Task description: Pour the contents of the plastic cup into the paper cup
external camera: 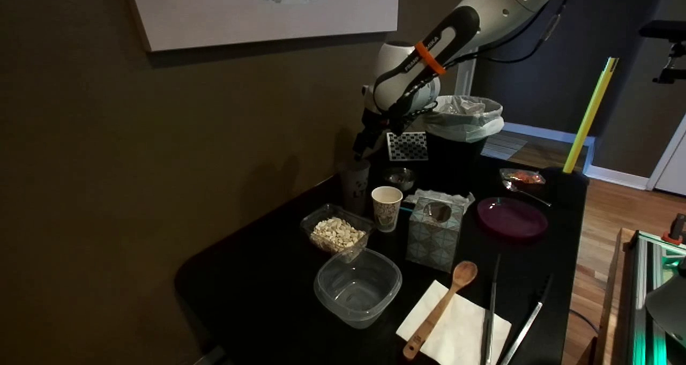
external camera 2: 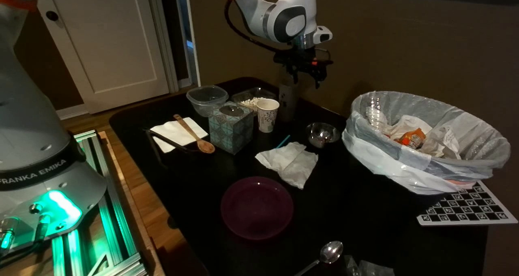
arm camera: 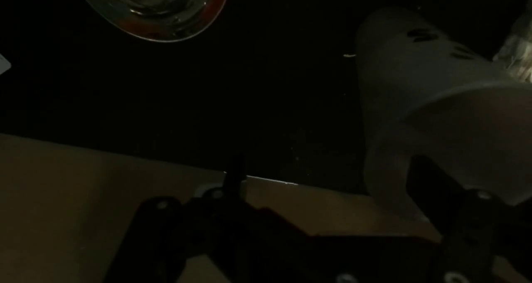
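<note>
The plastic cup, a dim greyish see-through tumbler with dark marks, stands upright near the wall in both exterior views [external camera: 355,185] [external camera 2: 287,99]. In the wrist view it is at the right [arm camera: 399,71], its rim facing the camera; what it holds is too dark to tell. The white patterned paper cup stands upright beside it in both exterior views [external camera: 386,209] [external camera 2: 267,116]. My gripper [external camera 2: 306,82] is open and empty, above and beside the plastic cup. In the wrist view the fingers are wide apart [arm camera: 327,166], the right one overlapping the cup's mouth; contact cannot be told.
A metal bowl [external camera 2: 322,135] and a lined bin [external camera 2: 365,154] stand near the wall. A tissue box [external camera: 435,236] is beside the paper cup. A tub of pale pieces [external camera: 313,220] and a clear square tub [external camera: 358,287] are close by. A purple plate [external camera: 512,217] lies farther off.
</note>
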Controlling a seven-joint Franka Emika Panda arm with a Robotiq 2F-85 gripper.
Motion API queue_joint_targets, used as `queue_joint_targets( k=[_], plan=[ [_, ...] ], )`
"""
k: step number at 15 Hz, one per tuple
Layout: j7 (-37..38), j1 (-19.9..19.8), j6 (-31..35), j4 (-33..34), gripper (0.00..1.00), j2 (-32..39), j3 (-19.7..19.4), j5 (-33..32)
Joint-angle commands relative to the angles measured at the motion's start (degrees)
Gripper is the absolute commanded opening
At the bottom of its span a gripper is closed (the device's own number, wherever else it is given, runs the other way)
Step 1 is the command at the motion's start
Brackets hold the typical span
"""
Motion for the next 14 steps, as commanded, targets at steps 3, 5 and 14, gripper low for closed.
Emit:
queue_joint_targets(
  k=[3,5,14],
  plan=[
    [3.25,0.74,-1.42,3.61,0.60,3.19,0.18,-1.70],
    [3.54,0.95,-1.51,3.93,0.45,3.57,0.16,-1.82],
    [4.34,1.59,-1.62,4.61,0.02,4.17,-0.13,-2.30]
  ],
)
